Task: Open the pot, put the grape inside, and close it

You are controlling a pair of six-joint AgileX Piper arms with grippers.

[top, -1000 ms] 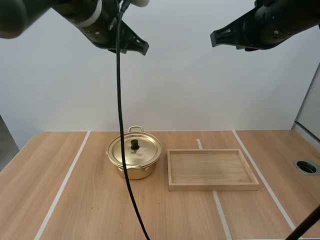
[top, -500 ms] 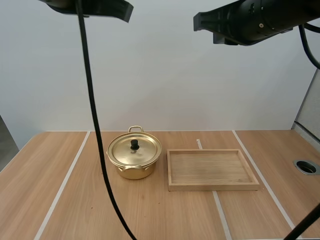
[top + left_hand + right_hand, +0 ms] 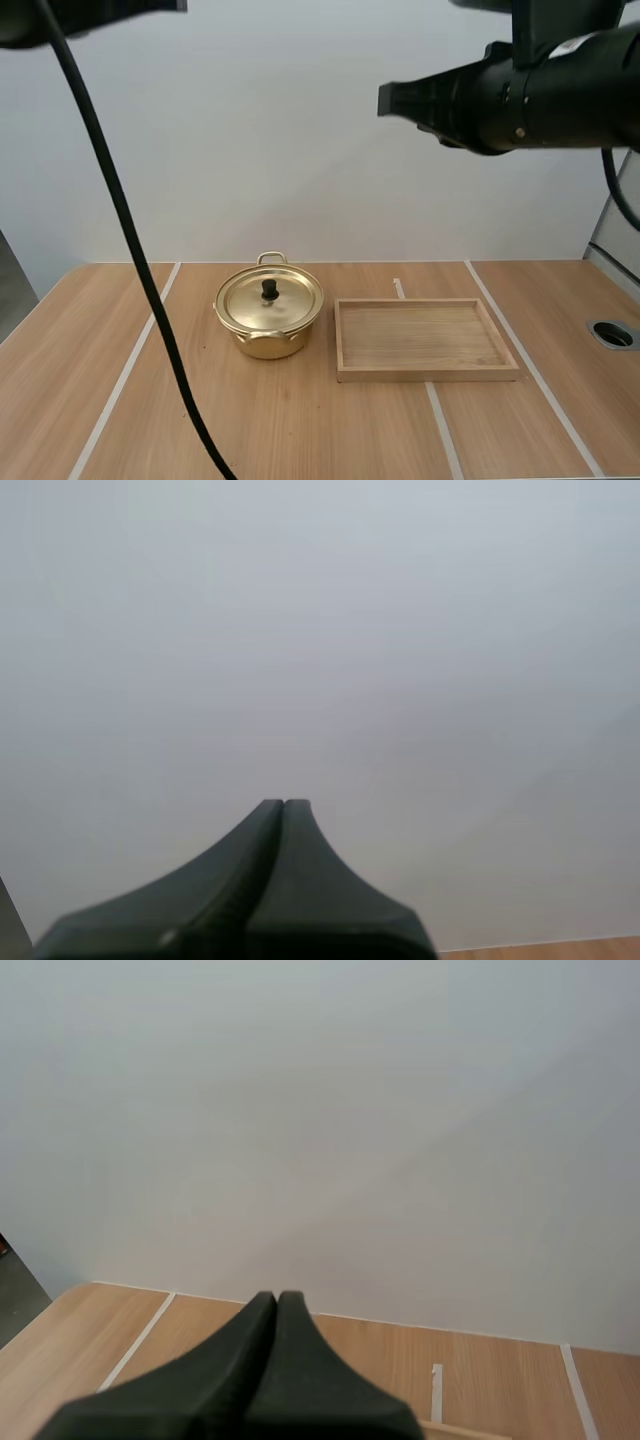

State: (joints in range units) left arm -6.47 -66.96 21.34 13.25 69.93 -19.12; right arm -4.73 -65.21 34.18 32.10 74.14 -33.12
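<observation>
A gold-coloured pot (image 3: 262,325) stands on a wooden table (image 3: 330,430), its lid (image 3: 290,302) seated flat on the rim and the black knob (image 3: 269,290) upright at the lid's centre. One looped handle (image 3: 271,257) shows on the pot's far side, with a second on its near side. A wooden tray (image 3: 420,375) lies just to the right of the pot, a thin strip of table between them. Farther right of the pot, well past the tray, a round metal-ringed opening (image 3: 612,333) sits in the tabletop. High above the pot and to its right, the right gripper (image 3: 383,98) hangs in the air, its two black fingers pressed together into a single wedge with nothing between them, the tip turned toward the space over the pot. The left arm (image 3: 70,15) crosses high above the pot on its left. The left gripper (image 3: 283,805) likewise has its fingers lying flush against each other, holding nothing, and faces a plain pale wall (image 3: 320,630) well above the pot
</observation>
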